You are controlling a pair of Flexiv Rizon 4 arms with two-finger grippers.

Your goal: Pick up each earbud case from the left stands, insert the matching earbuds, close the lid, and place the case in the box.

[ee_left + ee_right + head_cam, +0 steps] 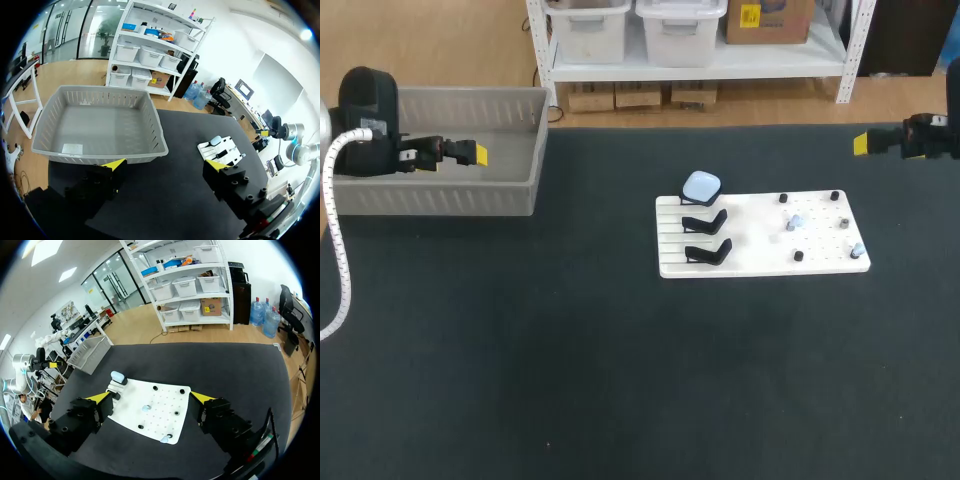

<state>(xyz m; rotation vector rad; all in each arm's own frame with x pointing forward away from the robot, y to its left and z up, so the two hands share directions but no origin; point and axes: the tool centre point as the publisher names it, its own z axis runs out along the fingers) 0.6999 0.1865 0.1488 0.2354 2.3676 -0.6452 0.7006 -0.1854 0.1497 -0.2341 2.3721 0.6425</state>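
The rounded pale-blue earbud case rests on the rearmost of three small black stands at the left end of the flat white pegboard tray. The two black stands in front of it hold nothing, so this looks like your last case to collect. Come down on it from above with the fingers on opposite sides. Lift straight off the stand, so the smooth shell does not slip or drag the light tray along. Two tiny pale-blue earbuds lie among short black pegs on the tray's right half, apart from each other. Your left gripper hangs released and empty over the grey slatted plastic basket, far from the tray. Your right gripper is likewise spread wide with nothing in it, off beyond the tray's right rear corner. Basket and tray stand well apart on the matte black tabletop, so plan for a long carry.
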